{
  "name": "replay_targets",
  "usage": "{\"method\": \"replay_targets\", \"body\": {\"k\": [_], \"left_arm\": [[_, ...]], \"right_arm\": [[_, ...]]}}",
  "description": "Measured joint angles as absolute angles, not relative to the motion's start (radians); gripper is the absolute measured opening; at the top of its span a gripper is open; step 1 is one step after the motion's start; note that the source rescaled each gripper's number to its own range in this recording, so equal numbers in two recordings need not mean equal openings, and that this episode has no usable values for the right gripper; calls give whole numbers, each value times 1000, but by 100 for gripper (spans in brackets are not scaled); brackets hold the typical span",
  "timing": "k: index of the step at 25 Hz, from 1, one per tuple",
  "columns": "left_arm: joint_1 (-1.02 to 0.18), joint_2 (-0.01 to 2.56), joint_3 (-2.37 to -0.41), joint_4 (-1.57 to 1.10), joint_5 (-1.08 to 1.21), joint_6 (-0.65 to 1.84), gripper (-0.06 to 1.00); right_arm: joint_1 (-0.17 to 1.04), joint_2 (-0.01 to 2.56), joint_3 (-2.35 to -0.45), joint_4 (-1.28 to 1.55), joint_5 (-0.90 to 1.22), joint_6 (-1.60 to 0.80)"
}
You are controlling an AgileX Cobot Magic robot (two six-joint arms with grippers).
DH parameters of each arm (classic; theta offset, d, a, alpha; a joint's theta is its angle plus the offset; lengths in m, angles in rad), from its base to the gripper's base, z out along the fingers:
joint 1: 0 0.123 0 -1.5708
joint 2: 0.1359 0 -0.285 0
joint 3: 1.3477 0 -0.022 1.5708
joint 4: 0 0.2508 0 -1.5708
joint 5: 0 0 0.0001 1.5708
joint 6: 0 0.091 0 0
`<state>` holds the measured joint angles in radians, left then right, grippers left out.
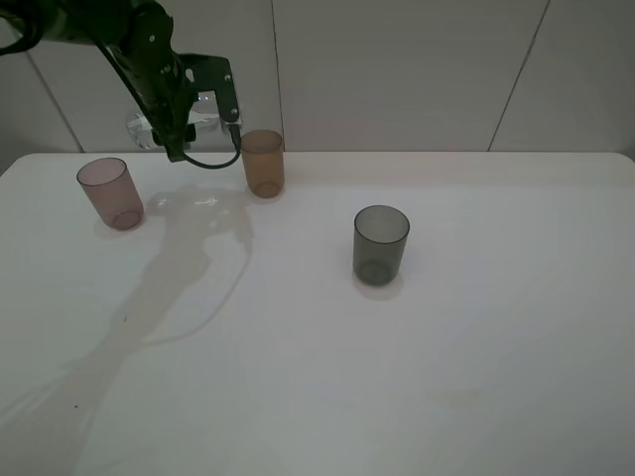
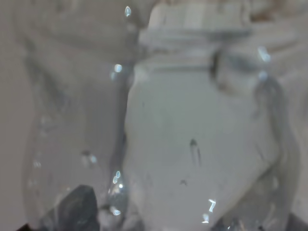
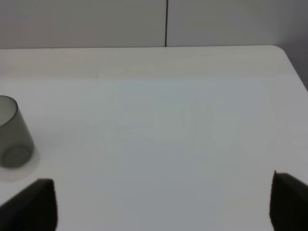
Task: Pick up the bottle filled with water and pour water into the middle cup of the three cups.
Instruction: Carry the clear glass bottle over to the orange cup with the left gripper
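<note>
My left gripper (image 1: 201, 111) is shut on the clear bottle (image 1: 145, 129) and holds it tipped on its side in the air. The bottle's neck points toward the amber-brown middle cup (image 1: 263, 164), which stands upright just to its right. The pinkish-mauve cup (image 1: 110, 193) stands at the left and the smoky-grey cup (image 1: 381, 245) at the right. The bottle (image 2: 192, 144) fills the blurred left wrist view, with a dark fingertip (image 2: 77, 207) at its edge. I cannot see any stream of water. My right gripper (image 3: 163, 202) is open and empty over bare table.
The white table (image 1: 446, 377) reaches to a pale panelled wall (image 1: 397, 69) behind the cups. The left arm casts a long shadow across the table's left front. The grey cup (image 3: 12, 132) shows at the edge of the right wrist view.
</note>
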<state>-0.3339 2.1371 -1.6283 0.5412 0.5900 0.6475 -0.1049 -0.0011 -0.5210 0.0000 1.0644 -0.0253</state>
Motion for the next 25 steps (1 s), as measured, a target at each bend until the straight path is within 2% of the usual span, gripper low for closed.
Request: {"method": "replay_targets", "body": {"k": [25], "left_arm": [[-355,2166,-1628,729,519,700,2]], "right_arm": [[-105,-1,-521,0,1064,-25]]}}
